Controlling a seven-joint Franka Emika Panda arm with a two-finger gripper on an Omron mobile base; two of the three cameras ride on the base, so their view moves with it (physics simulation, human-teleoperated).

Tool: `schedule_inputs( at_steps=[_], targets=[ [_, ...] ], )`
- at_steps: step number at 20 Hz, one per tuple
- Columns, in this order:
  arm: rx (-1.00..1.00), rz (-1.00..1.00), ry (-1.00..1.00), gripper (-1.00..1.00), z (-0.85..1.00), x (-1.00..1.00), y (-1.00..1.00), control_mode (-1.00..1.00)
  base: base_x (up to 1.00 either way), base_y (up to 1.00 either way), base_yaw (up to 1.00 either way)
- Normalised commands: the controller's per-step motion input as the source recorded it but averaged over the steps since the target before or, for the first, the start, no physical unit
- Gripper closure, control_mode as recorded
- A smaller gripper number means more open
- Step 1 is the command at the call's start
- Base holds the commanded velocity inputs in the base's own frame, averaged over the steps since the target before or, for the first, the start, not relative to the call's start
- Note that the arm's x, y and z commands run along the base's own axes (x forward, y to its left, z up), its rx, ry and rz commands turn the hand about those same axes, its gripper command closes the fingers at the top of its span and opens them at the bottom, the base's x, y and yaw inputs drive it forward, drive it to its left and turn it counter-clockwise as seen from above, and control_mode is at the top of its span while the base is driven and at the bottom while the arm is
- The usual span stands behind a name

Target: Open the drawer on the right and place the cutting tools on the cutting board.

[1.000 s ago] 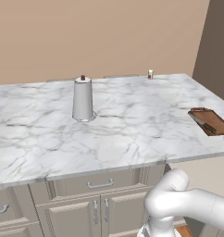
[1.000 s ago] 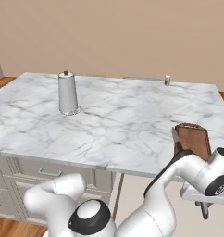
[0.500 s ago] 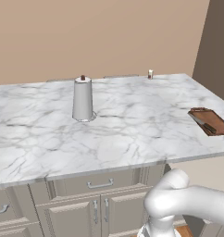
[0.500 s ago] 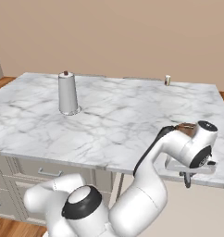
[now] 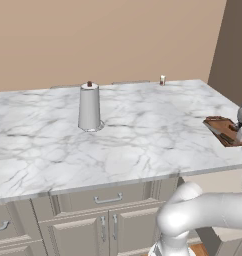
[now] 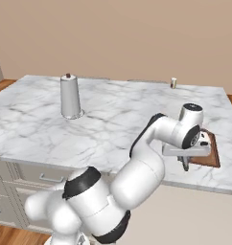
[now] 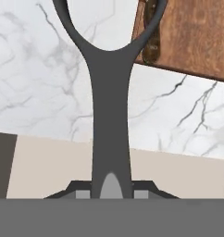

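The hand view is filled by a dark grey cutting tool [image 7: 109,115] with a long stem and an oval loop at its far end. My gripper [image 7: 111,190] is shut on the base of that stem. The loop reaches over the counter edge to the near-left corner of the reddish-brown cutting board [image 7: 192,37]. In the right base view the gripper [image 6: 187,161] hangs at the front left edge of the cutting board [image 6: 213,149]. The board [image 5: 223,129] lies at the counter's right end. A drawer front [image 5: 109,198] with a silver bar handle is shut; an open drawer shows at the right.
A tall grey canister [image 5: 89,106] stands on the marble countertop [image 5: 143,145] towards the left. A small shaker [image 5: 162,80] is at the far edge. Cabinet doors [image 5: 80,235] with vertical handles sit under the drawer row. My arm's elbow [image 6: 158,134] rises over the counter's front edge.
The hand has swung up from below the counter edge and now sits at the front left edge of the cutting board. Nothing on the counter has moved.
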Motion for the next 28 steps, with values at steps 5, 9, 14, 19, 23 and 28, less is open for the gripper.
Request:
schedule_inputs(
  at_steps=[5,9,14,19,23,28],
  targets=[
    [-0.03,-0.04,0.02,1.0,0.03,0.72,0.0,-1.0,0.0,0.0,0.0],
    [0.0,-0.05,0.01,1.0,0.0,0.87,0.0,-1.0,0.0,0.0,0.0],
    [0.0,-0.05,0.0,1.0,0.0,0.54,0.0,-1.0,0.0,0.0,0.0],
    [0.02,-0.03,0.0,1.0,0.0,0.4,-0.08,-1.0,0.0,0.0,0.0],
    [0.02,0.0,0.0,1.0,-0.01,0.25,-0.29,-1.0,0.0,0.0,0.0],
    [0.0,0.0,0.0,1.0,-0.08,0.14,-0.39,-1.0,0.0,0.0,0.0]
  ],
)
